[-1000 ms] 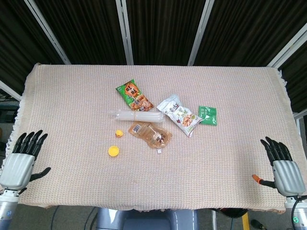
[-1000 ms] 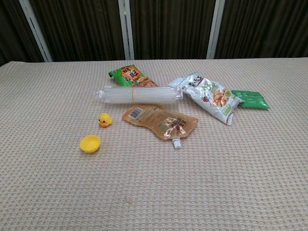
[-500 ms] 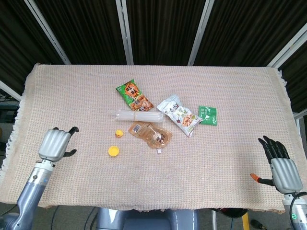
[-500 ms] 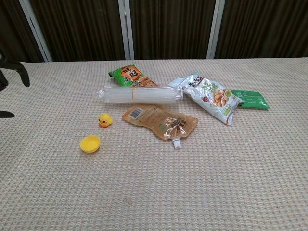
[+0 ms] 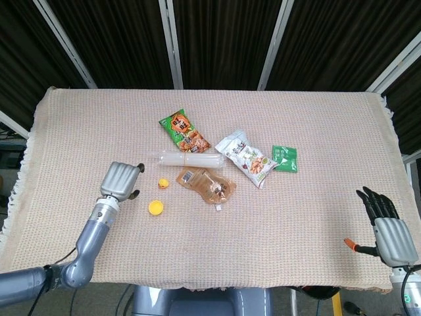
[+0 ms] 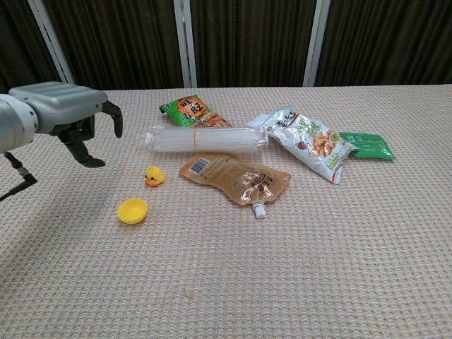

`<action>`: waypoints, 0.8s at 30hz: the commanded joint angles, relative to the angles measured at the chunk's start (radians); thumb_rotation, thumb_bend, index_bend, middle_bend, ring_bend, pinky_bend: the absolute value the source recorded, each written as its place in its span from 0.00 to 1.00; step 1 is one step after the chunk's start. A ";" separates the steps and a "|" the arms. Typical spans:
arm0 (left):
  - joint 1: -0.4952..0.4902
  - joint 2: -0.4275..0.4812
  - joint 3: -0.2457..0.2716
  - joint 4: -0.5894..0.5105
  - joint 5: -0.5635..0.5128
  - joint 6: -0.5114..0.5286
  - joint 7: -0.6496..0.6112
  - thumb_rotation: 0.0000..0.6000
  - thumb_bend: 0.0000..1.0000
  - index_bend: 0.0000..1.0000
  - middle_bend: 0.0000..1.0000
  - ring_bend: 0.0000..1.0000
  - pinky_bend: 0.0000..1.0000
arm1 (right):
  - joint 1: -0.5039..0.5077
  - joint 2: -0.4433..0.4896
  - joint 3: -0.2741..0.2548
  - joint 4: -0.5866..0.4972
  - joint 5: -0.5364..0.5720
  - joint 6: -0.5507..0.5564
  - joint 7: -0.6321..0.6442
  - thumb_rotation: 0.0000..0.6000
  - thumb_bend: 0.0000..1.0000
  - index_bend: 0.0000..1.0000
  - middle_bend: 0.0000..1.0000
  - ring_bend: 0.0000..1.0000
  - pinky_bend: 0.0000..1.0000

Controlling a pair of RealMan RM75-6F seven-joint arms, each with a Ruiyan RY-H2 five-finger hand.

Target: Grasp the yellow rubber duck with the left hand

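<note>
Yellow rubber duck: stood upright, untouched. Left hand hovered left of it, empty, fingers apart and curled downward; advised lowering squarely over it.

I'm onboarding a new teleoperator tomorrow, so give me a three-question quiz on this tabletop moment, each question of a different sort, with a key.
1. True or false: the left hand already holds the yellow rubber duck.
2. Multiple choice: what lies nearest the duck, on the side toward the robot?
A) the yellow cup
B) the small green packet
C) the white snack bag
3. Fill in: the long clear tube lies between the green-and-orange snack bag and the ______ pouch.

Key
1. False: the hand hangs apart from the duck, fingers curled downward, nothing in them.
2. A
3. brown
</note>
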 commanded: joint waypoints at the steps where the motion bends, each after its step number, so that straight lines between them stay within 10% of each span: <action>1: -0.085 -0.064 -0.001 0.044 -0.106 0.004 0.072 1.00 0.23 0.31 1.00 0.90 0.77 | 0.000 0.002 0.000 -0.001 0.001 -0.001 0.006 1.00 0.01 0.05 0.00 0.00 0.00; 24: -0.259 -0.240 0.065 0.331 -0.207 -0.037 0.065 1.00 0.24 0.38 1.00 0.90 0.77 | 0.000 0.014 0.003 -0.008 0.008 -0.001 0.050 1.00 0.01 0.05 0.00 0.00 0.00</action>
